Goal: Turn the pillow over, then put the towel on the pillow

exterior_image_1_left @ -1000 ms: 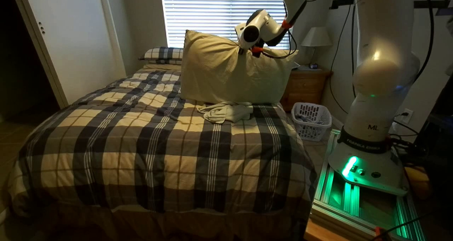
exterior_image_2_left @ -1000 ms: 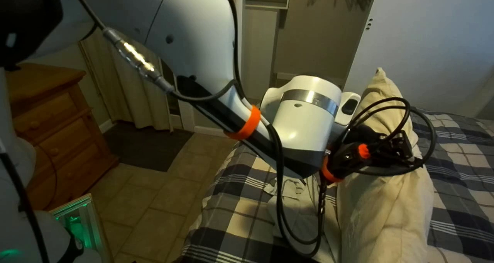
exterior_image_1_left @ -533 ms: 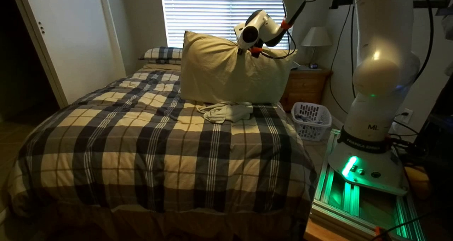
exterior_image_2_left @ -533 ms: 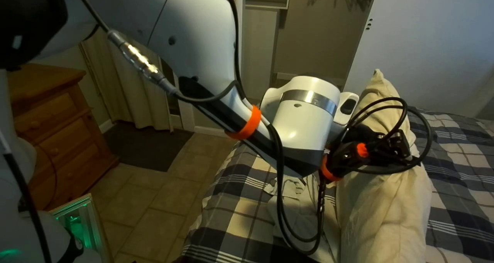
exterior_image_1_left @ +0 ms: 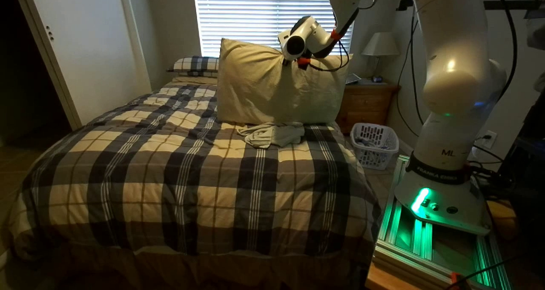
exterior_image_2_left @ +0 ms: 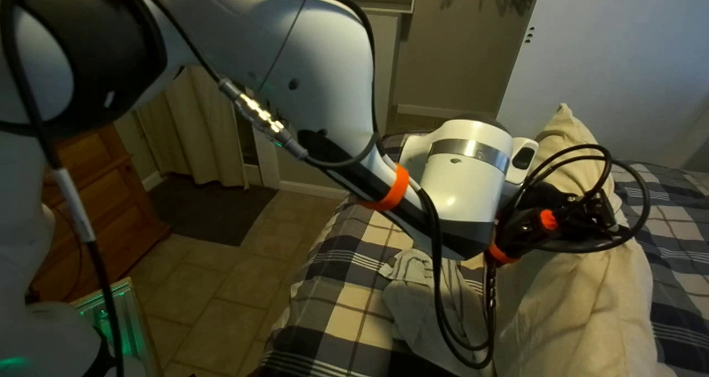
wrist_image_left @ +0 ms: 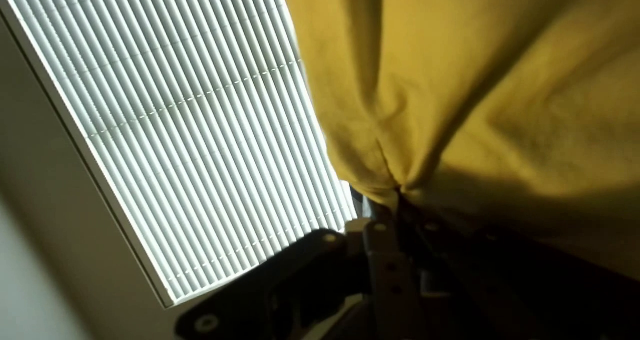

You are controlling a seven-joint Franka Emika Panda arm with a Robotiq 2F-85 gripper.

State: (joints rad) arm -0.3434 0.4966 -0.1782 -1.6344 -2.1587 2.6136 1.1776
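Note:
The cream pillow (exterior_image_1_left: 264,90) stands on its long edge on the bed, its top edge bunched where my gripper (wrist_image_left: 397,200) is shut on it. In the wrist view the pillow (wrist_image_left: 490,75) fills the upper right, its folds drawn together at the jaws. An exterior view shows the gripper (exterior_image_2_left: 587,216) from behind, with the pillow (exterior_image_2_left: 576,310) hanging below it and fingertips hidden. The whitish-grey towel (exterior_image_1_left: 276,134) lies crumpled on the bedspread at the pillow's foot. In an exterior view, cables cross in front of the towel (exterior_image_2_left: 410,299).
A plaid bedspread (exterior_image_1_left: 170,162) covers the bed, with a plaid pillow (exterior_image_1_left: 196,64) at its far end. Beside the bed stand a white laundry basket (exterior_image_1_left: 374,147), a wooden nightstand (exterior_image_1_left: 368,100) and a lamp (exterior_image_1_left: 380,45). Window blinds (wrist_image_left: 190,110) are behind the pillow.
The arm has shifted a little, leftward and slightly down in an exterior view, and the pillow's upper part has gone with it. The towel lies where it was. The grip has stayed shut.

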